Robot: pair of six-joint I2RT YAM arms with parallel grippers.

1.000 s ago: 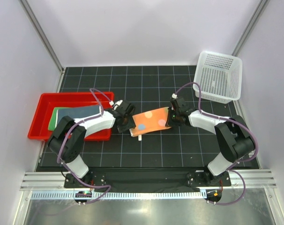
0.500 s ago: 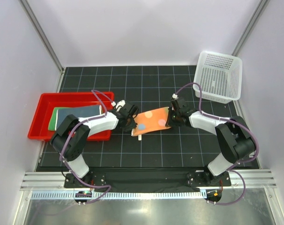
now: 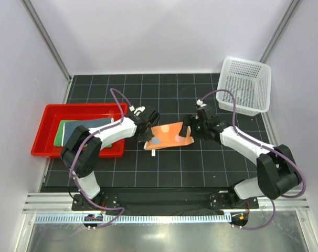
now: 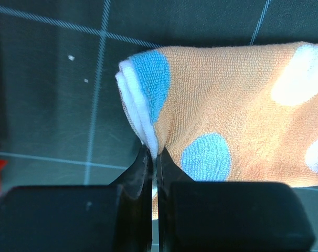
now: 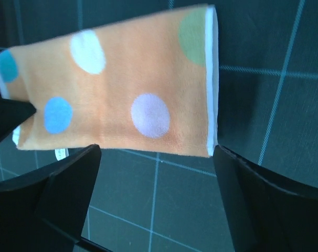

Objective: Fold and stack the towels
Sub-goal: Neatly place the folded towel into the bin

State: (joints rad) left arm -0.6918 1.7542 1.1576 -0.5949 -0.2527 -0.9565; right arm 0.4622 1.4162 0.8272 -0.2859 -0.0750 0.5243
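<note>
Orange dotted towel [image 3: 168, 135] sits folded at the desk [image 3: 164, 168] centre. The left gripper [image 4: 154, 155] is clenched on its white-edged 9 o'clock edge, and the pinched bit is hidden between the fingers. The right gripper [image 5: 156, 150] hangs released, spread wide over the 3 o'clock edge; contact, cannot tell. Out at 9 o'clock, the red tray [image 3: 41, 137] holds the green towel [image 3: 60, 135] and dark blue towel [image 3: 88, 126], both partly covered by the left arm.

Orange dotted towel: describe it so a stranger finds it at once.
On the black gridded table, look between the red tray at left and the white basket far right. A folded towel is there, its left edge pinched in the left gripper's jaws. It alone is orange with coloured dots; the green towel and dark blue towel sit in the tray.
</note>
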